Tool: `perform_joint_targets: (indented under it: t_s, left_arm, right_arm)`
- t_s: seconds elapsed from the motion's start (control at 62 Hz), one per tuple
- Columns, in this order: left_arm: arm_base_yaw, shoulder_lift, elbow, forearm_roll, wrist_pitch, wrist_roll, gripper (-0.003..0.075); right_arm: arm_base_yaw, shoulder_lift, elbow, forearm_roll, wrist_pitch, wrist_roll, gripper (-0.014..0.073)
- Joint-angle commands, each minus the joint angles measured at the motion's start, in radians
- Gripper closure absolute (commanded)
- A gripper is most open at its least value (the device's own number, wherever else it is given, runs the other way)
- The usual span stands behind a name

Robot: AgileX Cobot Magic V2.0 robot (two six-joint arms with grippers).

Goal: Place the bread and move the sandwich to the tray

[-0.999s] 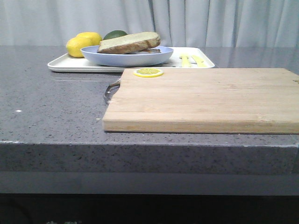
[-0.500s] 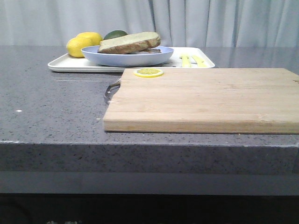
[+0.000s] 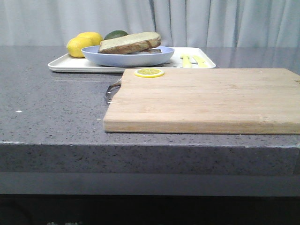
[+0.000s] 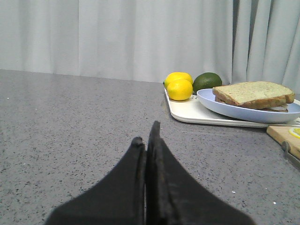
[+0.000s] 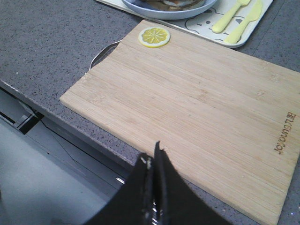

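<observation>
From my station the front camera showed no arm at all, so I read the grippers off the wrist feeds. Starting at the upper left of the front view, two lemons (image 3: 83, 43) and a dark green avocado (image 3: 115, 34) sat at the left end of the tray (image 3: 63, 65). Just right of them, still on the tray, was the light-blue plate (image 3: 126, 58) carrying the sandwich (image 3: 130, 43) — the bread slice lay on top as its lid, with a darker layer just peeking out beneath; I could not make out the egg from this angle. Further right on the tray lay yellow cutlery (image 3: 193, 60). In front of it, filling the centre and right of the frame, was the wooden cutting board (image 3: 206, 99), bare but for a lemon slice (image 3: 149, 72) at its upper left corner.

The left gripper (image 4: 147, 140) had its fingers pressed together on nothing, low over the grey counter (image 4: 70, 117), well apart from the tray. The right gripper (image 5: 152, 157) was likewise pressed together and empty — hanging over the board's near edge.

My reading: bread placed, plate on the tray, both claws clear. The task looked finished, with nothing left but parking the arms.
</observation>
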Motion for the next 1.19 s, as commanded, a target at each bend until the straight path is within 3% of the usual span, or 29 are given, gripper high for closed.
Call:
perform_joint_targets:
  t_s: [0.0,0.322,0.629,0.822,1.177]
  left_arm:
    - [-0.005,-0.022,0.002,0.000,-0.087,-0.012,0.0741]
    - [-0.005,-0.022,0.002,0.000,-0.087,-0.012,0.0741]
    - [-0.005,-0.022,0.002,0.000,-0.087,-0.012,0.0741]
    - [-0.005,-0.022,0.002,0.000,-0.087,-0.012,0.0741]
    - [-0.005,-0.022,0.002,0.000,-0.087,-0.012,0.0741]
  right_arm:
    - [-0.024,-0.027,-0.013,-0.013,-0.108,-0.006,0.0663]
    - [-0.217,-0.328,0.380,-0.021,-0.520,-0.018,0.0663]
    - [-0.258,-0.563,0.713,0.013,-0.736,-0.018,0.0663]
    - [-0.275,-0.607,0.816,0.066,-0.840,-0.018,0.0663]
    - [-0.275,-0.607,0.814,0.071,-0.833,-0.018,0.0663]
